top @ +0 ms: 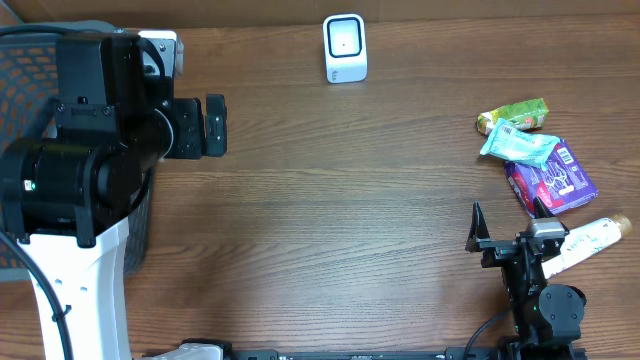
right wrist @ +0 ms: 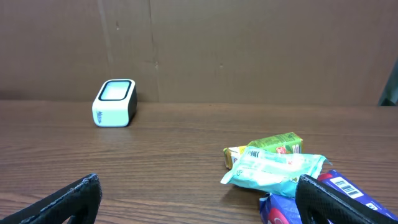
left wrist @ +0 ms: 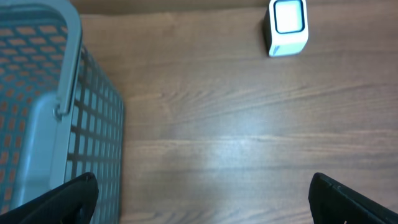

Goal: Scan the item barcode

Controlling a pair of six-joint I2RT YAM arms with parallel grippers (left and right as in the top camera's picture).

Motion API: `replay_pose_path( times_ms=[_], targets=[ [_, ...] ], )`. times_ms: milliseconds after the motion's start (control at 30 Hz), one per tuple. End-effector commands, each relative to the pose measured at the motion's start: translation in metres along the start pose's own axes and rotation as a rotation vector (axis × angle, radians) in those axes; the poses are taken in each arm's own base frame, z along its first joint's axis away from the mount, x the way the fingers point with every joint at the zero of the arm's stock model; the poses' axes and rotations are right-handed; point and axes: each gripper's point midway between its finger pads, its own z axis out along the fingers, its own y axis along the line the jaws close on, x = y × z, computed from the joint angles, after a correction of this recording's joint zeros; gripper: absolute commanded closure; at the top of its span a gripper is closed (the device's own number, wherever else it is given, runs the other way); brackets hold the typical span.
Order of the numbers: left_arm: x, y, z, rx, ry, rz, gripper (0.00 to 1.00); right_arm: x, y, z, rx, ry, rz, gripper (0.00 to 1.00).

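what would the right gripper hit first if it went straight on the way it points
Most likely the purple packet, lying just ahead of one finger of the right gripper, then the light blue packet behind it; depth is unclear.

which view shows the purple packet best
Overhead: the purple packet shows almost whole, label up. The right wrist view catches only a corner of it with a barcode, at the frame's bottom edge; the left wrist view misses it.

We are seeing the left arm [top: 85,150] wearing black housings behind its jaws, a white link [top: 95,290], a glowing green light [top: 30,185] and a trailing black cable [top: 48,290]; the right arm [top: 540,290] is showing black.
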Motion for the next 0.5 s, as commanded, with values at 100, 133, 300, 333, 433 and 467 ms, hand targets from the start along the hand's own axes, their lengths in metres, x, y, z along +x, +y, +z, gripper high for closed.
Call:
replay_pose_path(
  times_ms=[100, 133, 300, 333, 433, 467],
  targets=[
    [0.002, 0.002, -0.023, 0.002, -0.068, 0.004, 0.00, 0.001, 0.000, 0.000, 0.004, -0.006, 0.006, 0.00],
    [0.000, 0.003, -0.026, 0.005, -0.104, 0.013, 0.00, 0.001, 0.000, 0.000, 0.004, -0.006, 0.006, 0.00],
    [-0.007, -0.004, -0.031, 0.081, -0.323, 0.140, 0.00, 0.001, 0.000, 0.000, 0.004, -0.006, 0.006, 0.00],
    [-0.004, -0.006, -0.030, 0.098, -0.370, 0.173, 0.00, 0.001, 0.000, 0.000, 0.004, -0.006, 0.006, 0.00],
    [0.011, -0.005, -0.024, 0.113, -0.477, 0.223, 0.01, 0.001, 0.000, 0.000, 0.004, -0.006, 0.006, 0.00],
    [0.018, -0.003, -0.021, 0.104, -0.511, 0.227, 0.00, 0.001, 0.000, 0.000, 0.004, -0.006, 0.006, 0.00]
  ],
)
